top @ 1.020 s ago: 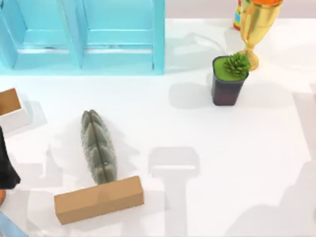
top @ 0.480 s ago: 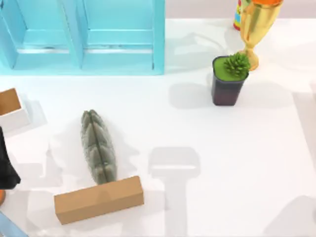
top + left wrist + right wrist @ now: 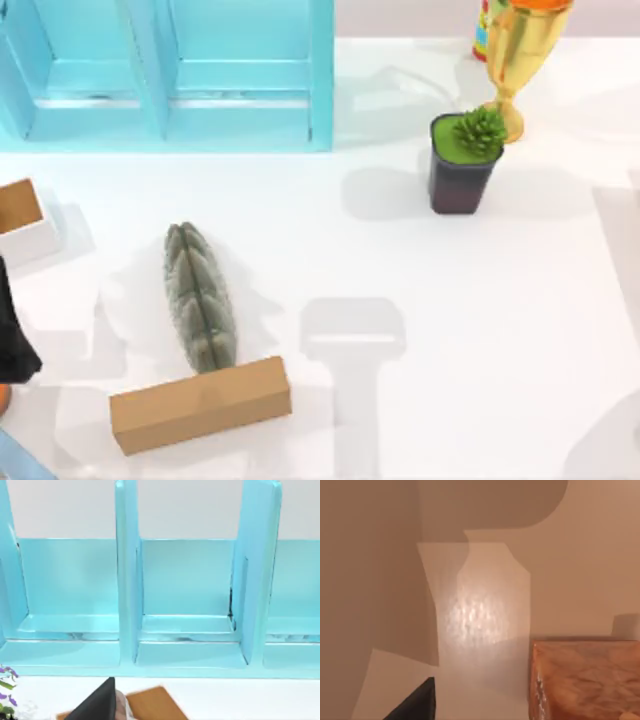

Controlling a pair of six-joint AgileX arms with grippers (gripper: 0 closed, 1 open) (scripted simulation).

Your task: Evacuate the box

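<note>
Altogether one cardboard box (image 3: 200, 404), one grey-green cactus (image 3: 200, 297), one trophy (image 3: 520, 55).

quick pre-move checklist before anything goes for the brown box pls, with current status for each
1. Brown box lying flat near the table's front left: ok.
2. Box free of neighbours: not ok. The grey-green ribbed object runs right up to its top edge; touching or just apart, cannot tell.
3. Box empty or still holding something: cannot tell, it looks closed from above.
4. Small white open box at the left edge sits apart from the brown box: ok.
5. Potted plant and gold trophy stand upright at the far right, away from the box: ok.
6. Blue shelf unit stays at the back, off the approach path: ok.
</note>
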